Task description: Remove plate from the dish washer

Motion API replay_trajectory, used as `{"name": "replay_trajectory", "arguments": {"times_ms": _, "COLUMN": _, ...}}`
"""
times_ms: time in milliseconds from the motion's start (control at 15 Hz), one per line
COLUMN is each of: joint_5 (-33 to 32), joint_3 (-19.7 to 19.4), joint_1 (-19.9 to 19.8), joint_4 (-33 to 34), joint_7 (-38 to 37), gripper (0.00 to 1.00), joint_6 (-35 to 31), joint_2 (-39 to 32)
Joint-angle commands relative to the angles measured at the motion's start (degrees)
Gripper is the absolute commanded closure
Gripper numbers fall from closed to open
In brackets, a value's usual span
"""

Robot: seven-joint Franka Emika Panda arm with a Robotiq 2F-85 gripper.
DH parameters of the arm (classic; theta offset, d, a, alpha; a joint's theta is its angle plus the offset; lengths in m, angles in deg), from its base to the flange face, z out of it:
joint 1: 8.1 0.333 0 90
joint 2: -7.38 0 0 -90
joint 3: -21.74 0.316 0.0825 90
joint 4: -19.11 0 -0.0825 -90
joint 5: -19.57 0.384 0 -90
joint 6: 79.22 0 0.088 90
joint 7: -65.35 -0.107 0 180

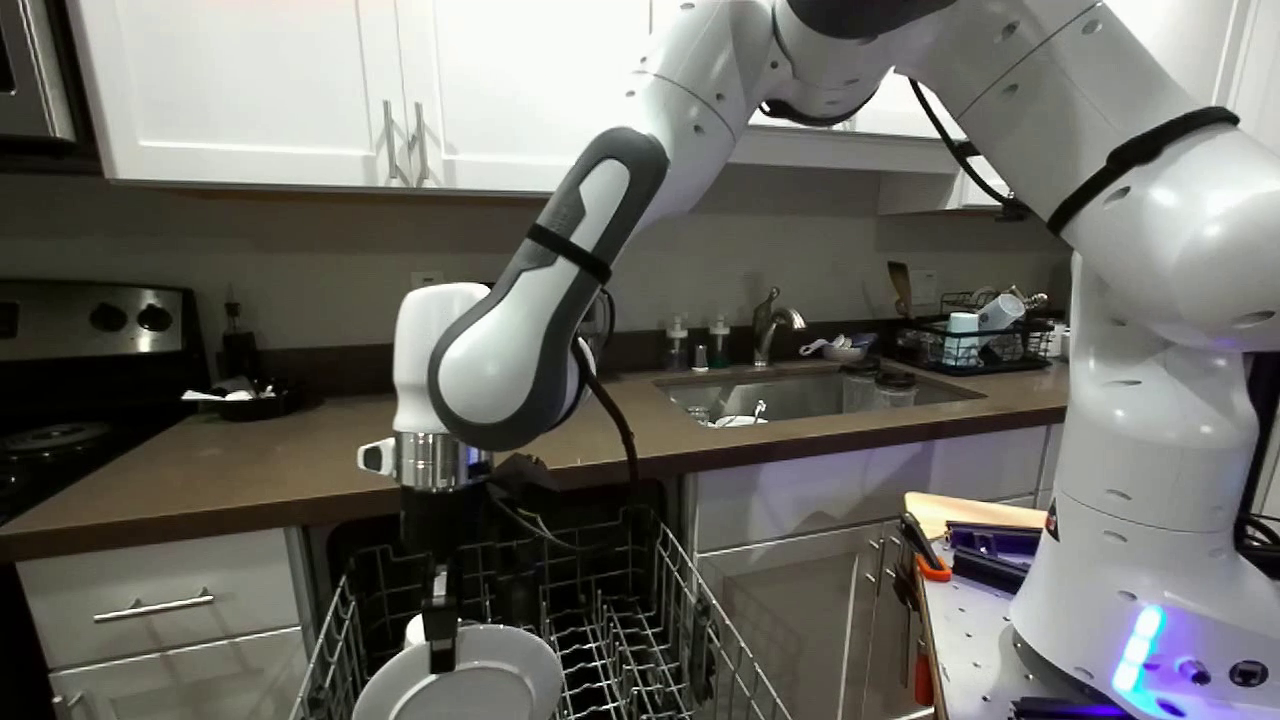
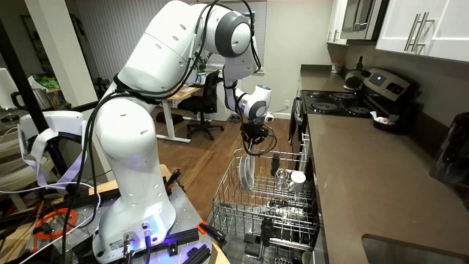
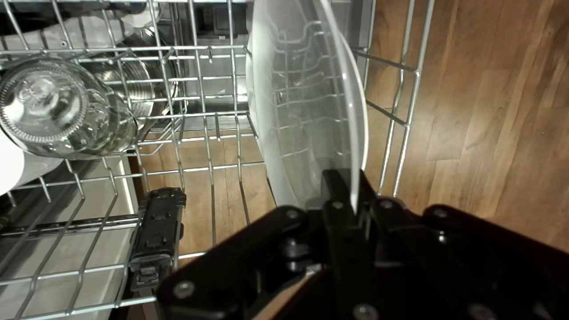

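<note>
The plate is white, round and glossy. It stands on edge in the dish washer's wire rack in both exterior views (image 1: 490, 685) (image 2: 252, 167). My gripper points down and is shut on the plate's upper rim in both exterior views (image 1: 440, 640) (image 2: 250, 145). In the wrist view the thin rim runs between the black fingertips (image 3: 349, 191), and the plate's shiny face (image 3: 311, 102) reflects the tines. Another white plate stands close beside it, partly hidden. The dish washer's rack is pulled out below the counter (image 1: 620, 650) (image 2: 238, 207); its wires also show in the wrist view (image 3: 204, 98).
A glass jar (image 3: 49, 102) stands upside down in the rack beside a white mug (image 2: 297, 177). The brown counter (image 1: 270, 450) runs above the dish washer, with a sink (image 1: 800, 395) to its right in that view. A wire side wall (image 3: 400, 102) borders the plates.
</note>
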Motion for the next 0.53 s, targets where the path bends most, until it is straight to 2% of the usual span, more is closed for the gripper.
{"name": "replay_trajectory", "arguments": {"times_ms": 0, "joint_5": -0.9, "joint_3": -5.2, "joint_1": 5.9, "joint_4": -4.0, "joint_7": -6.2, "gripper": 0.93, "joint_6": 0.0, "joint_2": 6.1}}
{"name": "replay_trajectory", "arguments": {"times_ms": 200, "joint_5": -3.9, "joint_3": -10.3, "joint_1": 11.5, "joint_4": -5.0, "joint_7": -11.5, "gripper": 0.93, "joint_6": 0.3, "joint_2": 8.3}}
{"name": "replay_trajectory", "arguments": {"times_ms": 467, "joint_5": -12.5, "joint_3": -19.4, "joint_1": 19.9, "joint_4": -4.3, "joint_7": -22.3, "gripper": 0.92, "joint_6": 2.8, "joint_2": 8.5}}
